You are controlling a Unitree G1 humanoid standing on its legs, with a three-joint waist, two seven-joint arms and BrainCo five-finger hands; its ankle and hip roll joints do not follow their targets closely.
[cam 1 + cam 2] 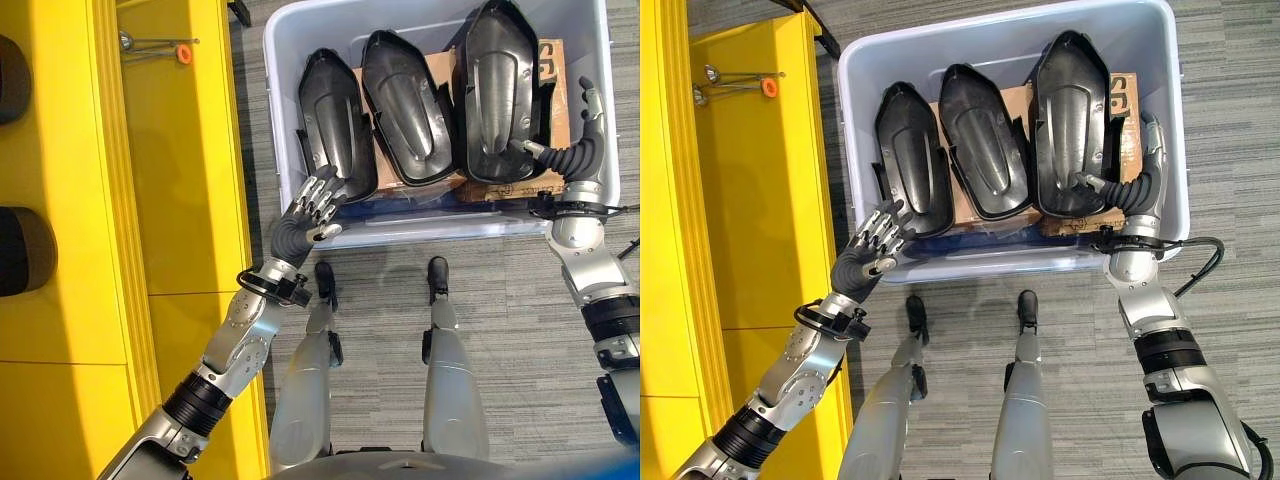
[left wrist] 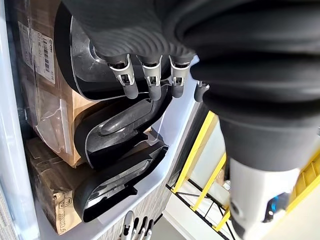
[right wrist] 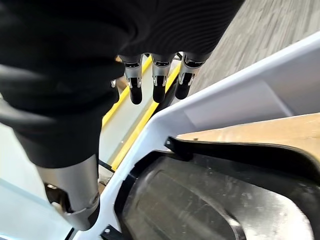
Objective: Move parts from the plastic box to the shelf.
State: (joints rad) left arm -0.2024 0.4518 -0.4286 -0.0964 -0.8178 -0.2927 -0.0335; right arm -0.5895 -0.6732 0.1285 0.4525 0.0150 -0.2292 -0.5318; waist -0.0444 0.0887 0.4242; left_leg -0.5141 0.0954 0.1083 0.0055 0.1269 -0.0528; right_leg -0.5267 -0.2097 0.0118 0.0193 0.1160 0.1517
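A pale plastic box point(image 1: 440, 228) stands on the floor ahead. Three black moulded parts lie side by side in it on cardboard point(image 1: 552, 60): a left part point(image 1: 335, 115), a middle part point(image 1: 405, 105) and a right part point(image 1: 500, 90). My left hand point(image 1: 305, 215) is open at the box's near left corner, its fingers point(image 2: 150, 80) spread against the left part's near end. At the box's near right side my right hand point(image 1: 578, 150) is open, fingers point(image 3: 157, 82) straight along the right wall, thumb reaching toward the right part point(image 3: 200, 205). Neither hand holds anything.
A yellow shelf point(image 1: 180, 200) runs along the left, close beside the box. An orange-tipped metal tool point(image 1: 160, 45) lies on it at the far end. Two dark rounded things point(image 1: 20, 250) sit at the shelf's far left edge. Grey striped carpet point(image 1: 520, 330) surrounds the box.
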